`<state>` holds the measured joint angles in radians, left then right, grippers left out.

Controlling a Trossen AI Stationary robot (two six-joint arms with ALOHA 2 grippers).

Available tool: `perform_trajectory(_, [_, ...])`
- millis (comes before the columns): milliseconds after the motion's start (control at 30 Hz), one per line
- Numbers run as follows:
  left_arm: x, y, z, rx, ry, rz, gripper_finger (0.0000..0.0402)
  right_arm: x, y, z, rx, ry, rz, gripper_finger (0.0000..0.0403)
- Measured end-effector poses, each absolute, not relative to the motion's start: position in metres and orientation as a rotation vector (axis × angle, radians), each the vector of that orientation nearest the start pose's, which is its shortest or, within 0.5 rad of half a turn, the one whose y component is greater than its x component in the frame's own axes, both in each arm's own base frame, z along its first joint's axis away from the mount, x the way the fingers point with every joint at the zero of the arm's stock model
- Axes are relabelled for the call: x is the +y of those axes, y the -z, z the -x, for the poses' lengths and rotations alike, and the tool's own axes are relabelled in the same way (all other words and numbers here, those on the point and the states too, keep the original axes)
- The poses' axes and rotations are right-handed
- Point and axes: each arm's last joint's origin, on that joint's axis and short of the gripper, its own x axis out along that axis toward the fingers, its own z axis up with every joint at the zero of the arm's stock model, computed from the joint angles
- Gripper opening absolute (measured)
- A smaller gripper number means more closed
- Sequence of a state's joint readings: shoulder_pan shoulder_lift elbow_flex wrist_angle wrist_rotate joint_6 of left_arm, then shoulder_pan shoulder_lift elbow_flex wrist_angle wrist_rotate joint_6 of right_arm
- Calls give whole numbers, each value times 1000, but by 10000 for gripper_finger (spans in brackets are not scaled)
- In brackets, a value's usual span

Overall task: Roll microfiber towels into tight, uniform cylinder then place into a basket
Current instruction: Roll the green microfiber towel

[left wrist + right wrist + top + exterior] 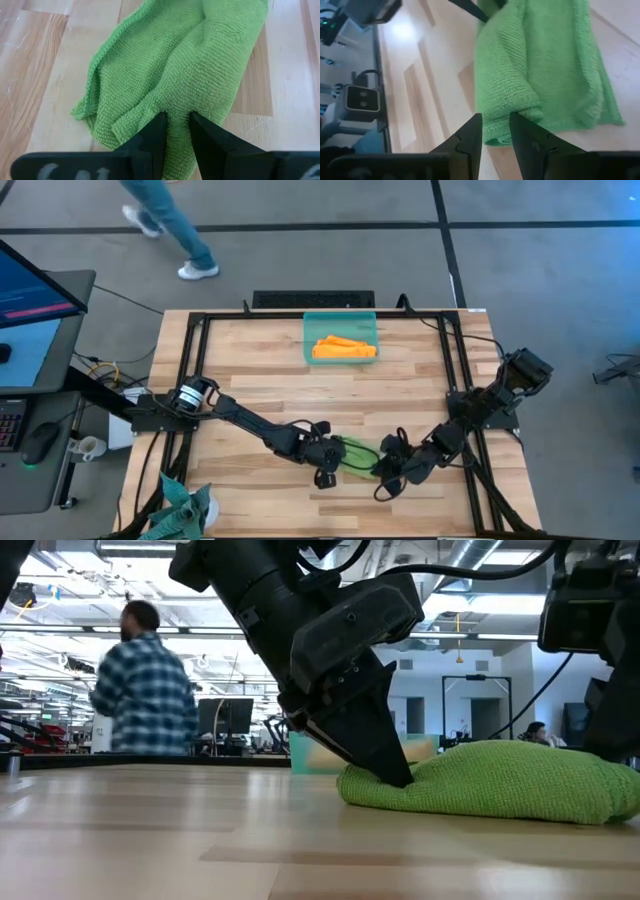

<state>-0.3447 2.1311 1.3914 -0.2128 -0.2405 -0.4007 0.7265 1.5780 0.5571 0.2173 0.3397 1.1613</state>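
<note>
Low-center in high view, L gripper (174,131) & R gripper (495,131) angle down, each clamped on green towel (356,454) ends.

Bare table (260,380) between green towel (357,452) and basket (340,320), orange towel (343,348) inside.

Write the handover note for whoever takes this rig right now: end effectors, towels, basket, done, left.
Left end effector: shut on one end of the green towel, near the table's front edge.
Right end effector: shut on the towel's other end.
Green towel: bunched lengthwise on the wood between both arms, loose, not a tight cylinder.
Orange towel: lying in the basket at the table's far side.
Done: orange towel is binned.
Left: finish rolling the green towel evenly, then carry it to the basket beside the orange one.
</note>
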Motion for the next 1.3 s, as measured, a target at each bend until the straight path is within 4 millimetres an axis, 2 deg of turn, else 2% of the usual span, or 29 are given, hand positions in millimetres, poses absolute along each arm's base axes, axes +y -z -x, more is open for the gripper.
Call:
perform_trajectory(167, [-141,-130,-416,889,-81,93,83,169,-119,-204,821,110,-708,122])
perform_trajectory(367, [-141,-129,-414,905,-86,95,83,175,-124,-199,831,50,-705,122])
perform_trajectory(500, [-141,-130,-414,905,-87,97,83,184,-142,-196,790,-34,-690,122])
perform_trajectory(667, [-141,-130,-414,906,-88,102,83,195,-180,-200,571,-107,-556,122])
perform_trajectory(733, [-141,-130,-414,905,-89,102,83,196,-187,-205,493,-96,-488,122])
perform_trajectory(800, [-141,-130,-414,905,-88,102,83,195,-179,-214,493,-68,-452,122])
perform_trajectory(933, [-141,-130,-414,904,-89,103,83,189,-146,-227,596,9,-444,122])
perform_trajectory(1000, [-141,-130,-414,904,-89,102,83,188,-135,-230,633,26,-455,122])
perform_trajectory(1300, [-141,-131,-415,902,-89,103,83,182,-118,-224,749,166,-532,122])
